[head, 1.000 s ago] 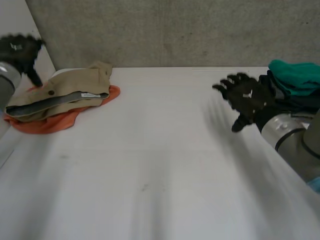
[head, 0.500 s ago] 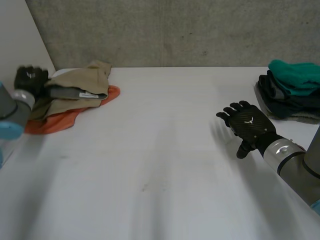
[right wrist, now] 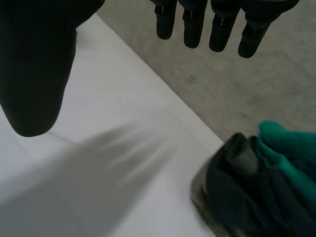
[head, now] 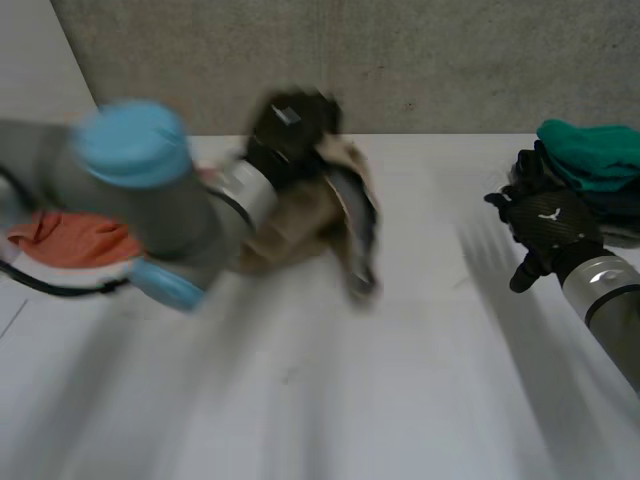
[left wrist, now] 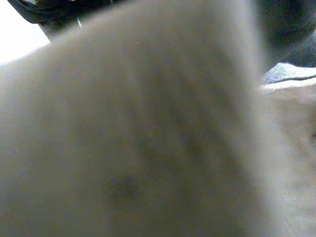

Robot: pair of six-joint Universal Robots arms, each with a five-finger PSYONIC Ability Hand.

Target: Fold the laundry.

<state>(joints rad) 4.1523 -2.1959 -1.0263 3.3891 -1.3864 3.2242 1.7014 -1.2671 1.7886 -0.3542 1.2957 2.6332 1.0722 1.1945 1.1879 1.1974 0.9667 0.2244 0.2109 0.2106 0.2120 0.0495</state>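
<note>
Over the white worktop (head: 330,400), the left robot hand (head: 290,125) clutches a crumpled beige fabric garment (head: 320,215) dangling lengthwise beneath it, well apart from the empty, straight-fingered right robot hand (head: 548,222).

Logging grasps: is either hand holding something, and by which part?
The left hand holds the tan garment by its top, the rest hanging; which edge cannot be told. The right hand holds nothing.

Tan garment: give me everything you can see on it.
The tan garment is soft, woven-looking cloth, with a grey lining showing along one fold. It is bunched and hangs from the left hand, which grips its top, over the back middle of the table, apart from the orange cloth. Whether its low end touches the table is unclear.
</note>
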